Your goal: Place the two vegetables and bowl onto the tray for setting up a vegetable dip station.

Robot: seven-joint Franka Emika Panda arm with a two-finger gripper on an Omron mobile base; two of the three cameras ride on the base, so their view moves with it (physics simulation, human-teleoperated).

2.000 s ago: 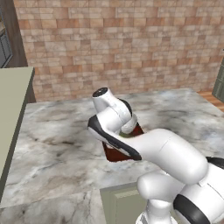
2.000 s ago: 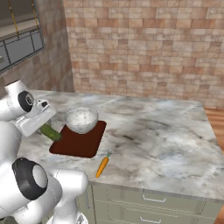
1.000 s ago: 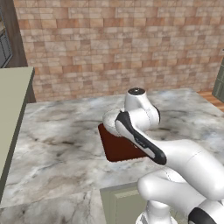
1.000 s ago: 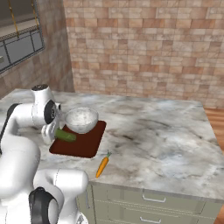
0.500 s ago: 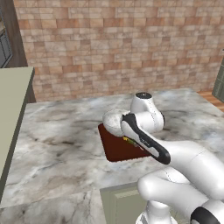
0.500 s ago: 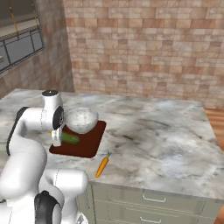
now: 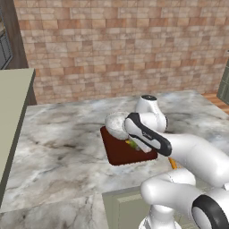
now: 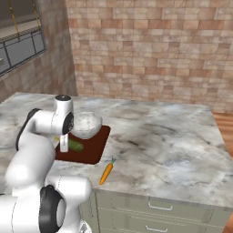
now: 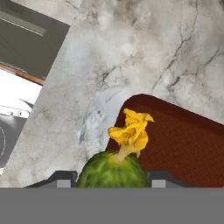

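Looking along the hand, the hand view brings the cucumber (image 9: 113, 169) right up close: a bumpy dark-green end with a crumpled yellow flower on a short stalk, sitting between the two dark finger tips of the gripper (image 9: 111, 178), which press against it on either side. So the claw is closed on the cucumber. Beyond the flower lies a rounded corner of the tray (image 9: 183, 140), dark reddish-brown with a fine weave, and past that the grey-veined marble counter (image 9: 131, 48).

From the right base view comes what the hand view leaves out. Nearest the front edge of the counter, the carrot (image 8: 106, 172) lies on the marble, slim and orange with a green tip, just off the tray and apart from it. Behind it, the cucumber lies low over the near part of the tray, its left end at the gripper, which points downward from a wrist bent over the tray's left side. I cannot tell whether the cucumber touches the tray floor. Farther back, the bowl (image 8: 85, 124) stands on the tray, silvery outside and pale and speckled inside.

From the left base view, the white arm arches over the tray and hides much of it; the bowl shows at the tray's far corner, with a brick wall (image 7: 116, 44) behind the counter.
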